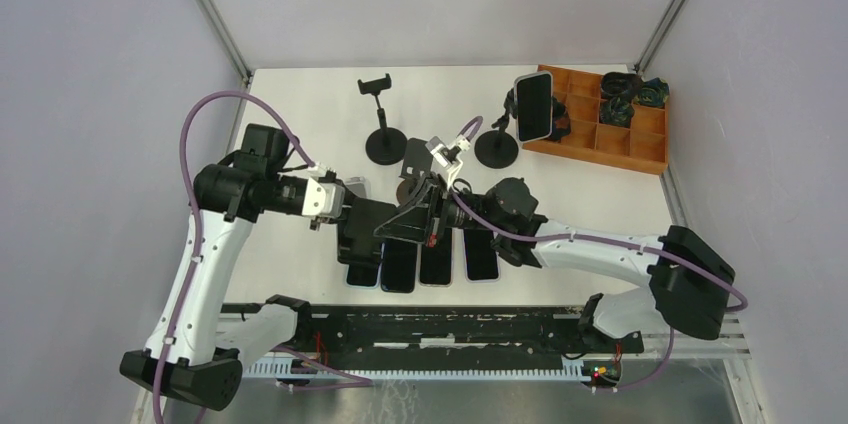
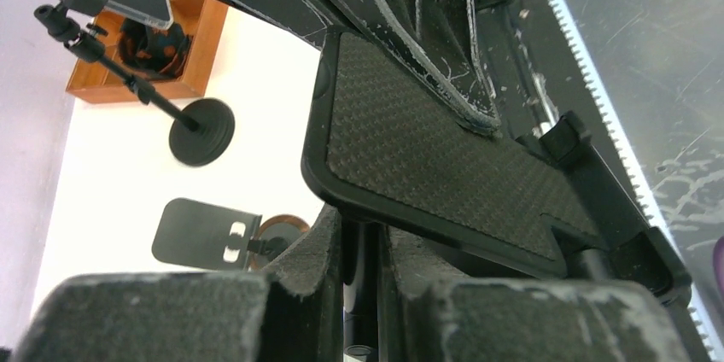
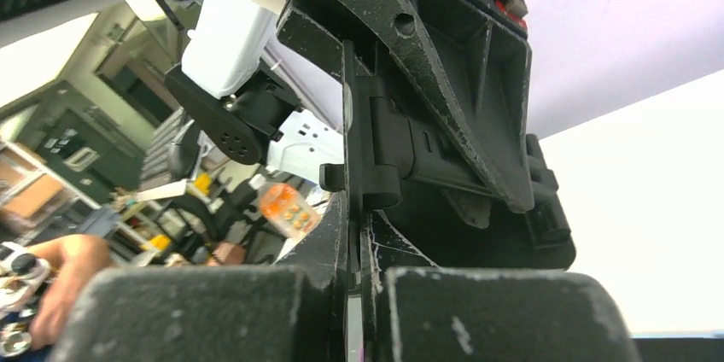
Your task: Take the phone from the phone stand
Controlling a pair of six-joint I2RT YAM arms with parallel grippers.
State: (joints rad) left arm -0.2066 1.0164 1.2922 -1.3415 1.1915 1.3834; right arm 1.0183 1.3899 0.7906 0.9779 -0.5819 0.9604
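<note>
Black, carbon-textured phone (image 2: 427, 157) sat in the black clamp stand (image 2: 610, 208) over your white table. Your right gripper (image 3: 357, 281) gripped its edge, and your left gripper (image 2: 363, 281) pinched the stand's stem.

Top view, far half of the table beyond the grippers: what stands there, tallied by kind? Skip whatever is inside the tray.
Round-base pole stands: 2 (one empty, one holding a phone)
Phones: 1
Black slotted plate holders: 1
Wooden compartment trays: 1
Total: 5
</note>
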